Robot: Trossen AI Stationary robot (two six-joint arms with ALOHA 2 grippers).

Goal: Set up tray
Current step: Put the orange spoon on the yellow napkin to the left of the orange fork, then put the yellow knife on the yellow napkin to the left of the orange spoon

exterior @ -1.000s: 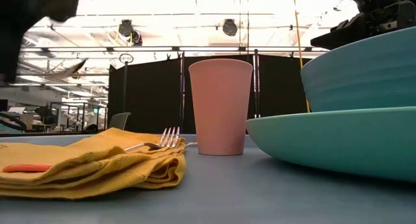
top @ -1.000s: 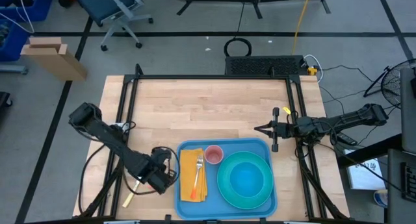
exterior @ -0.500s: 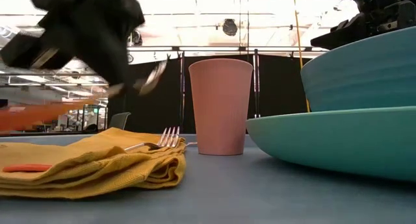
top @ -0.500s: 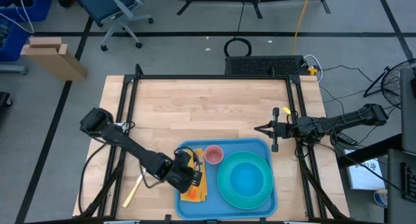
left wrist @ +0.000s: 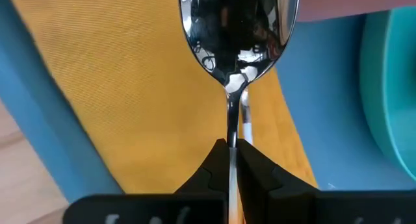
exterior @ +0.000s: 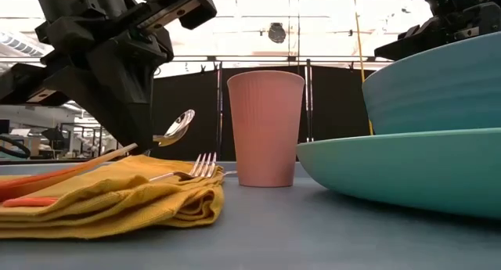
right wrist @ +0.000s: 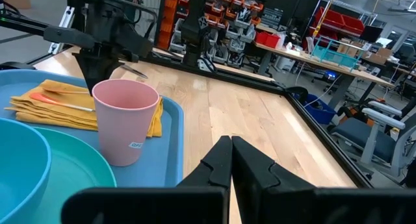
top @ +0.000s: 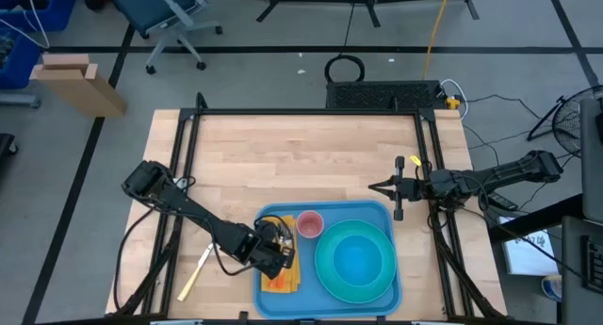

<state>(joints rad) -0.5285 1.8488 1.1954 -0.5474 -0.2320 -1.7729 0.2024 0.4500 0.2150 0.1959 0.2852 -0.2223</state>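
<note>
The sky-blue tray (top: 266, 298) lies at the table's near edge. On it are a folded yellow napkin (top: 281, 278) bearing an orange-handled fork (exterior: 196, 169), a pink cup (top: 310, 224) and a teal bowl on a teal plate (top: 356, 259). My left gripper (top: 273, 252) hovers over the napkin, shut on a spoon (exterior: 175, 127) with an orange handle (exterior: 55, 178). My right gripper (top: 397, 188) waits shut above the table's right side, beyond the tray's far right corner. My left gripper pinches the spoon's thin metal neck (left wrist: 231, 123) just behind the bowl (left wrist: 240, 23) between its two fingers, coming down from above. The spoon is tilted, bowl raised toward the cup, orange handle sloping down to the napkin (exterior: 117, 188); whether the handle touches it I cannot tell.
A pale yellow utensil (top: 196, 273) lies on the bare wood left of the tray. Black frame rails (top: 184, 165) run along the table's left, right and far sides. Bare wood (top: 301, 165) stretches beyond the tray toward the far edge.
My left gripper has carried the spoon from the wood left of the tray rightward over the napkin, then lowered it, so the spoon's orange handle now slopes down to the napkin. The pale yellow utensil stays on the wood. The right arm has kept still.
</note>
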